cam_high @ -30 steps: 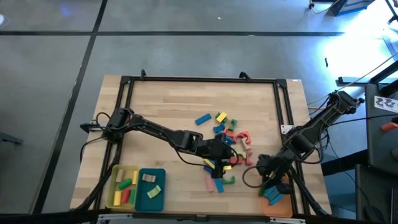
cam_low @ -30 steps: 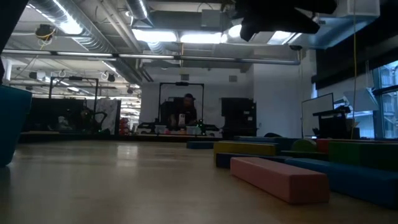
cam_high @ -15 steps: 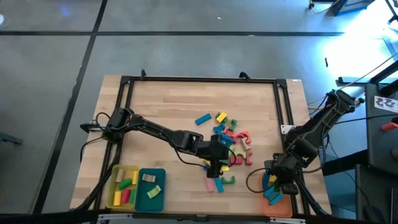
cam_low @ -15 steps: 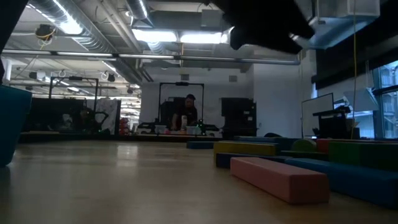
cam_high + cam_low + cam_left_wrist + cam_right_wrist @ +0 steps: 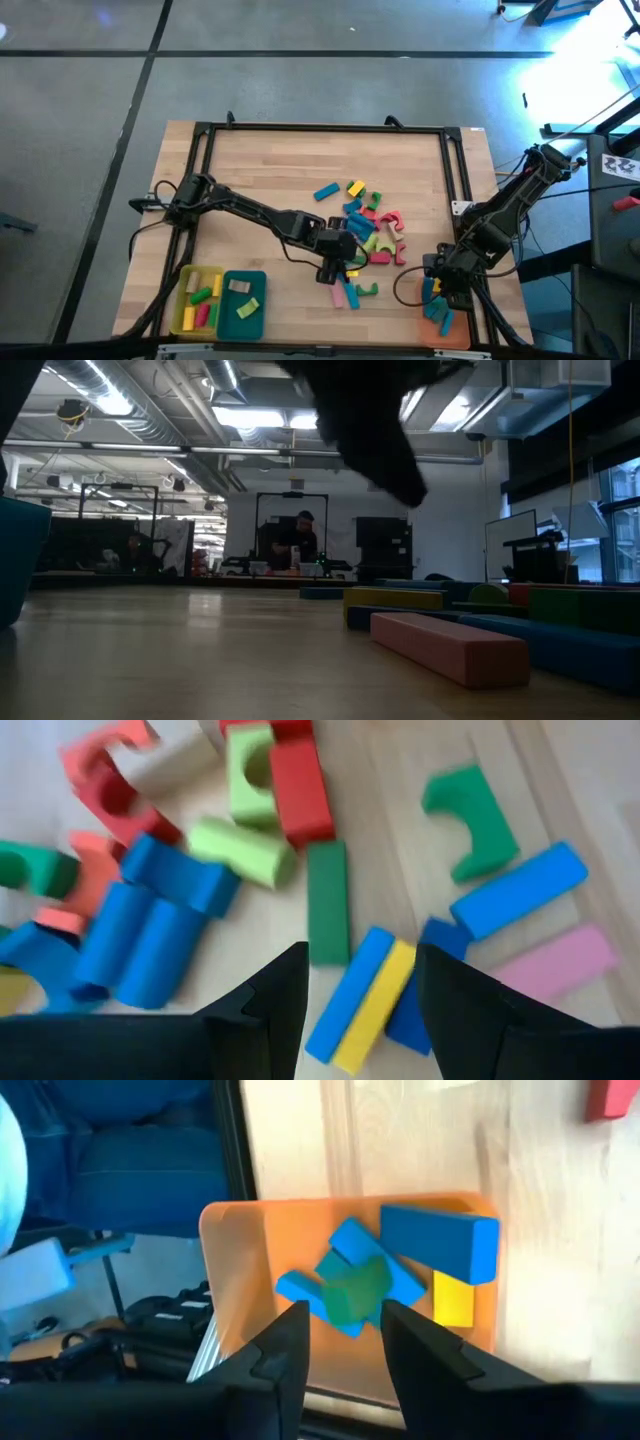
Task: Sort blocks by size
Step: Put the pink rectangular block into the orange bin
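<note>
Overhead, the left arm reaches from the bench's (image 5: 260, 170) left edge, elbow bent, out to the heap of blocks (image 5: 368, 222) right of centre. The left pincer (image 5: 332, 270) hangs at the near-left fringe of that heap. In its wrist view the two dark fingers (image 5: 270, 1010) stand apart with nothing between them: released. Directly beyond the gap lie a blue bar (image 5: 350, 992) and a yellow bar (image 5: 374, 1008) side by side and touching, with a dark green bar (image 5: 328, 915) just beside them. A green arch (image 5: 472, 822), a longer blue bar (image 5: 518, 890) and a pink bar (image 5: 556, 960) lie near by; red, light green and blue pieces crowd together on the far side of the dark green bar.

The right arm folds back from the bench's right edge to the near right corner, where the right pincer (image 5: 440, 290) hovers over the orange tray (image 5: 452, 335). Its fingers (image 5: 280, 1350) are parted, gripping nothing. In the tray (image 5: 240, 1270) rest several blue blocks (image 5: 438, 1240), a small yellow block (image 5: 452, 1300) and a green block (image 5: 352, 1292) lying atop the blue ones.

At the near left corner a yellow tray (image 5: 184, 308) and a teal tray (image 5: 232, 312) sit side by side, each holding a few blocks. In the table-level view a pink bar (image 5: 448, 647) lies in front; a person (image 5: 298, 540) shows far behind.
</note>
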### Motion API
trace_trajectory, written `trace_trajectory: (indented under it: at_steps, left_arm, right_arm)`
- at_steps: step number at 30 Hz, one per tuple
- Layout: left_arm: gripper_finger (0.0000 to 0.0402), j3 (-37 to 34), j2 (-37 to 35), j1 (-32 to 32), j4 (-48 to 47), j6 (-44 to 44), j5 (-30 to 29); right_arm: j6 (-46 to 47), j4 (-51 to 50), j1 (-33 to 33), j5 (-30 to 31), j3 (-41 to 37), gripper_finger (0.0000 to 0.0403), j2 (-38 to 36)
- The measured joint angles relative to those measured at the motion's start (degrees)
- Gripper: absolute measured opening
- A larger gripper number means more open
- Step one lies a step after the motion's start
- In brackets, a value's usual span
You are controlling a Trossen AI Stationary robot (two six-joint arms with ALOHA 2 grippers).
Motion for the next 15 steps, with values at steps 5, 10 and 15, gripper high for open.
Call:
trace_trajectory:
  at_steps: [5,10,15]
  left_arm:
    - [0.0162,-4.31,0.0,-1.43,2.53,0.01,2.26]
    - [0.0162,-5.27,0.82,-4.18,6.85,7.31,5.74]
    - [0.0162,-5.35,3.27,-6.61,10.45,18.3,7.37]
  right_arm:
    - [-0.02,0.03,0.0,0.81,0.0,0.0127,0.0]
    - [-0.02,0.03,0.0,0.84,0.0,0.0127,0.0]
    - [-0.04,0.29,0.0,1.43,0.0,0.0127,0.0]
